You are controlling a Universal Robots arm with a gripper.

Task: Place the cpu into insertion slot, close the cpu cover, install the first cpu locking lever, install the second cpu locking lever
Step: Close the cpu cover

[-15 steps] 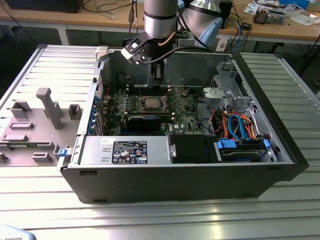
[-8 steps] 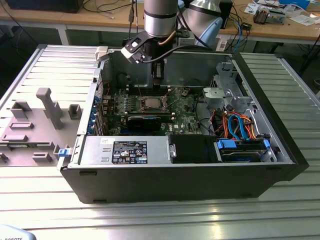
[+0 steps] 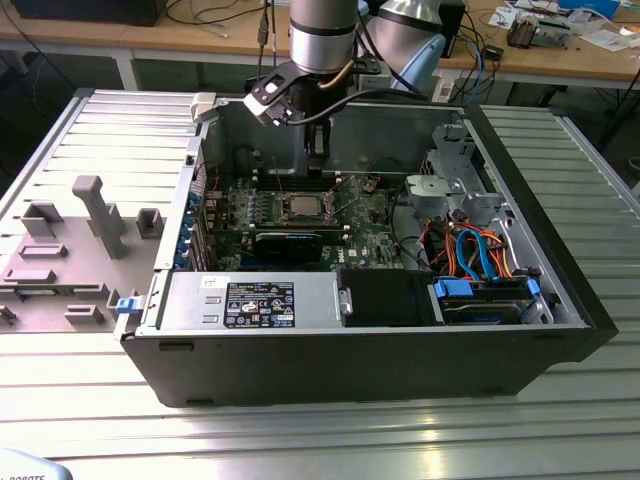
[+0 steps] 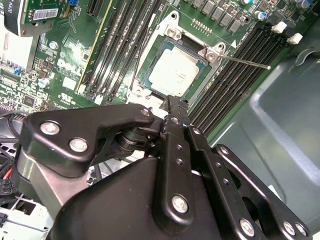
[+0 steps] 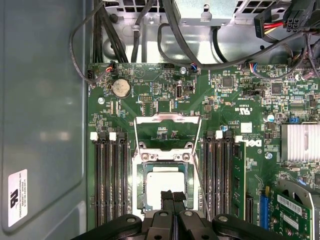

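Note:
The cpu (image 5: 165, 182) (image 4: 174, 74), a silver-topped square, lies flat in the insertion slot (image 5: 141, 192) (image 4: 150, 60) on the green board (image 3: 365, 215). The cpu cover (image 5: 167, 120) is swung open, and the board shows through its window. A thin locking lever (image 4: 245, 61) (image 5: 201, 187) sticks out beside the socket, unlatched. My gripper (image 5: 172, 196) (image 4: 175, 105) (image 3: 316, 160) hangs just above the cpu's edge with its black fingers shut together and nothing between them.
Black memory slots (image 5: 112, 180) (image 5: 220, 175) flank the socket on both sides. A long black card (image 3: 290, 243), the power supply (image 3: 255, 300) and a drive cage with blue and orange cables (image 3: 480, 250) fill the case. A grey fixture (image 3: 70, 250) lies outside on the exterior view's left.

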